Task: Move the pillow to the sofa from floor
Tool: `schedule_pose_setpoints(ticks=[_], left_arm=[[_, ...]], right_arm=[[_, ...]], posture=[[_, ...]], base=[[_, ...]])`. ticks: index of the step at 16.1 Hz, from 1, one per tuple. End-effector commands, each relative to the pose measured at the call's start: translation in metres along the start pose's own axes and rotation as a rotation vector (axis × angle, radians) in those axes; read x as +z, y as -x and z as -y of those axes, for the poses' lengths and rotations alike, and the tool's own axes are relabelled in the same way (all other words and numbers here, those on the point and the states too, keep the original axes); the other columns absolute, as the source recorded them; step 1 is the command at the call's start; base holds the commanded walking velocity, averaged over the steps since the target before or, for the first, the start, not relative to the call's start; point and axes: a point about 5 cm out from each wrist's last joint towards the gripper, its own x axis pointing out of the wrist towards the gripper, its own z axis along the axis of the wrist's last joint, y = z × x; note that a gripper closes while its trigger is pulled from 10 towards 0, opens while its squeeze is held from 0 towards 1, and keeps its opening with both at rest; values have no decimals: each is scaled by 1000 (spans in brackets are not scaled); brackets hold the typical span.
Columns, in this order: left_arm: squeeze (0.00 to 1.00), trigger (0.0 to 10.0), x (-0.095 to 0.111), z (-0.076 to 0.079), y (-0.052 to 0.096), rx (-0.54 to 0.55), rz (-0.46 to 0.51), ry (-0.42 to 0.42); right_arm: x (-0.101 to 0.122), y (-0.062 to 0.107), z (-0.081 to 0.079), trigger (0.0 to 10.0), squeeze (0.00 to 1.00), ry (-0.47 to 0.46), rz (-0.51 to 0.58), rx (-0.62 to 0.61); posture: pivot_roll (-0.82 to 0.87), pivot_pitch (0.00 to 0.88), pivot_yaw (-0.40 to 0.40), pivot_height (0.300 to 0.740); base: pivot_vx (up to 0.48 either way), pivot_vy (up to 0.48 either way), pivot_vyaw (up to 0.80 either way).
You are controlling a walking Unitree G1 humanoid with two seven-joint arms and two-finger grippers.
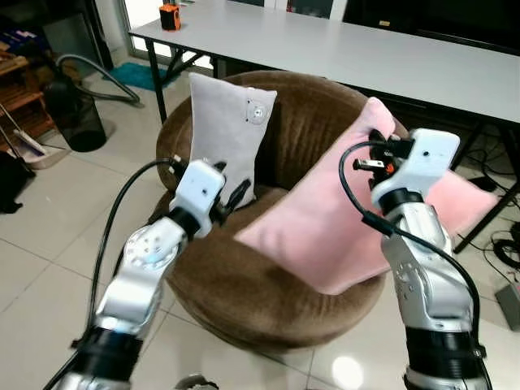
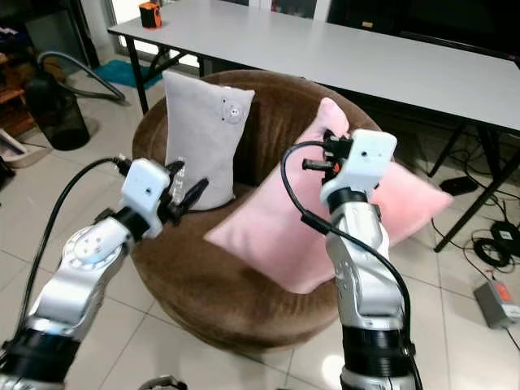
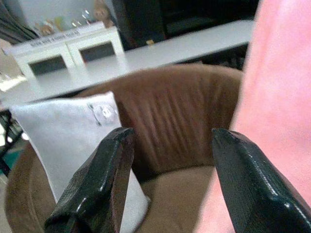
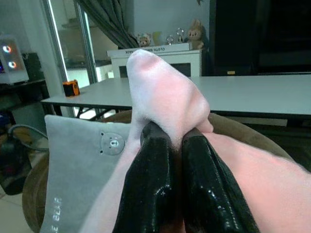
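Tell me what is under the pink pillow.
The pink pillow, pinched at its top corner by the right gripper, hangs tilted over the brown round sofa, its right end sticking out past the rim. The seat beneath it is covered.

You see soft matt cloth on the pink pillow (image 1: 341, 219), and the grey pillow (image 1: 223, 134) looks like a smooth matt fabric. The brown sofa (image 1: 301, 122) has velvety ribbed cloth. Both grippers' fingers (image 3: 252, 189) are glossy black plastic. The floor tiles (image 1: 49, 244) shine.
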Motion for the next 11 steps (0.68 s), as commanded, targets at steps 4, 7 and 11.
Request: schedule_pose_setpoints(ticks=[4,7,11], left_arm=[[0,10000,5,-3,16,-30,-6,-12],[0,10000,5,-7,27,-25,-28,-23],[0,10000,8,-13,52,-47,-82,-58]], right_arm=[[1,-17,-2,10000,0,29,20,-34],[-5,-30,-10,10000,0,62,15,-33],[-19,-64,-17,10000,0,101,-28,-64]], posture=[[96,132,-97,740],[117,159,-110,740],[186,261,-137,740]], base=[[0,0,0],[0,0,0],[0,0,0]])
